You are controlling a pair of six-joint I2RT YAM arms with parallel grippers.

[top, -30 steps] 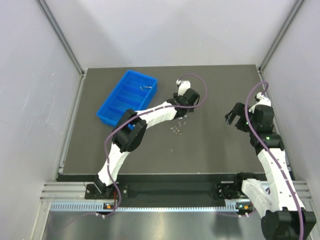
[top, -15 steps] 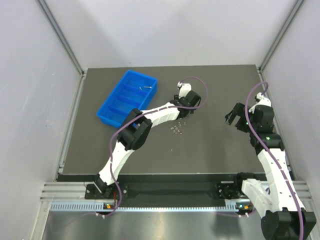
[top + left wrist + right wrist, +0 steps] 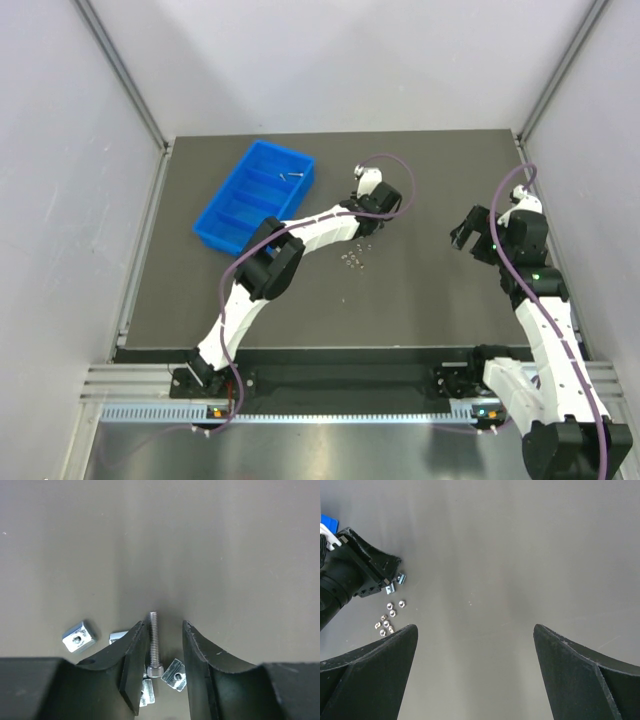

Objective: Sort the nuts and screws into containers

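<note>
My left gripper (image 3: 364,233) (image 3: 163,625) is low over the mat with its jaws a little apart, straddling a silver screw (image 3: 155,642) that lies on the mat. The screw rests against the left finger (image 3: 131,655), with a gap to the right finger. Small square nuts (image 3: 78,636) (image 3: 176,674) lie around the fingers. More nuts (image 3: 352,260) (image 3: 387,620) sit in a loose cluster nearby. The blue four-compartment tray (image 3: 218,236) stands at the back left, with two screws (image 3: 291,176) in its far compartment. My right gripper (image 3: 467,236) (image 3: 475,630) is wide open and empty.
Grey walls and metal frame posts enclose the dark mat (image 3: 430,290) on three sides. The left arm's purple cable (image 3: 395,170) loops above its wrist. The left gripper body (image 3: 355,572) shows at the left of the right wrist view.
The left arm has shifted slightly, its wrist settling over the pile of parts. The right arm has not moved.
</note>
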